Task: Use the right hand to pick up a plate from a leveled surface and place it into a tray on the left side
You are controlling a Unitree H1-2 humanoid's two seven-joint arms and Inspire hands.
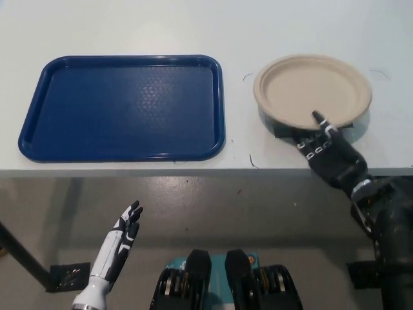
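Note:
A beige round plate (312, 93) rests on a dark raised block on the white table, at the right. My black right hand (326, 153) is at the plate's near rim: one finger lies over the rim on top, the others reach under it. Whether the hand has a firm hold on the plate is unclear. A blue tray (124, 107) lies flat on the table to the left, with nothing in it. My white left hand (120, 242) hangs below the table edge at the lower left, fingers straight and apart, holding nothing.
The table's front edge (161, 172) runs across the middle of the view, with grey floor below it. A strip of bare table separates the tray from the plate. A dark table leg base (64, 276) stands on the floor at lower left.

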